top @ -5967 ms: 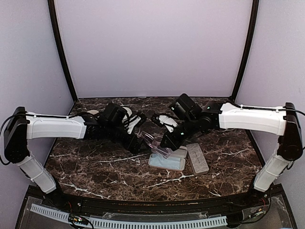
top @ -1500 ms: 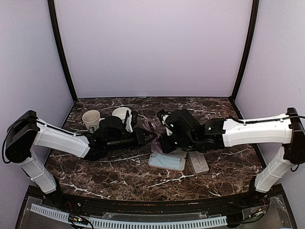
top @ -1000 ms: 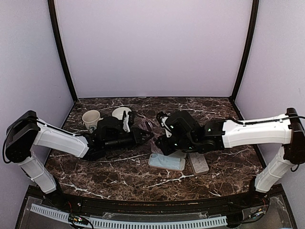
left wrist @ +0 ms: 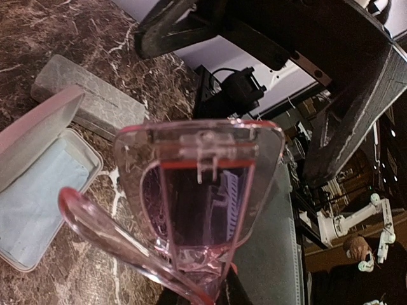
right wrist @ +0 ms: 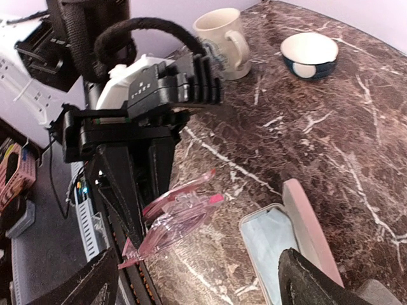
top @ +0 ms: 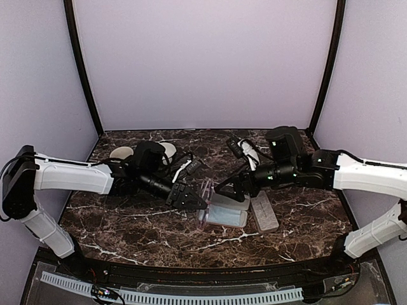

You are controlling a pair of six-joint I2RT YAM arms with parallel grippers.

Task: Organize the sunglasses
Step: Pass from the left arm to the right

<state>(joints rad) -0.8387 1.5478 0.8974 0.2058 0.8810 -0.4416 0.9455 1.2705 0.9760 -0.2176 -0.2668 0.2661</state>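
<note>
Top external, red sunglasses [top: 205,194] at case [top: 224,225] edge

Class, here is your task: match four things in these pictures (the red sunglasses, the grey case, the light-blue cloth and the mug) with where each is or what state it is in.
Things:
1. red sunglasses
2. grey case
3. light-blue cloth
4. mug

Place or state:
a. lying inside the open case
b. upright, near the bowl
c. held in the left gripper
d. closed, beside the open case

Pairs: 1-c, 2-d, 3-a, 4-b
</note>
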